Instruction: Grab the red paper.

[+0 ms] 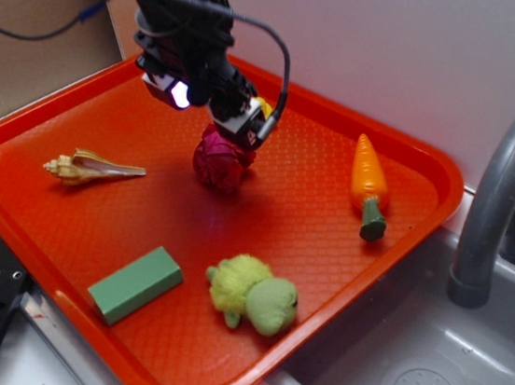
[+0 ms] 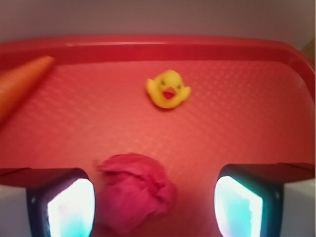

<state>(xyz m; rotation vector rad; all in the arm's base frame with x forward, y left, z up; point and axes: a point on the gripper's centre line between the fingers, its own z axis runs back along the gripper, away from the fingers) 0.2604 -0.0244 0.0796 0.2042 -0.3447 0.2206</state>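
Note:
The red paper [image 1: 222,159] is a dark crimson crumpled ball lying near the middle of the orange-red tray [image 1: 75,226]. My gripper [image 1: 212,117] hangs just above it, jaws wide apart. In the wrist view the paper [image 2: 133,195] lies between my fingers [image 2: 71,207], close to the left one, with a wide gap to the right one. My gripper [image 2: 155,207] is open and holds nothing.
On the tray lie a carrot [image 1: 370,183], a green plush toy [image 1: 254,295], a green block [image 1: 136,283] and a beige shell [image 1: 87,168]. A yellow duck [image 2: 168,90] sits beyond the paper. A sink with grey faucet [image 1: 500,204] is at the right.

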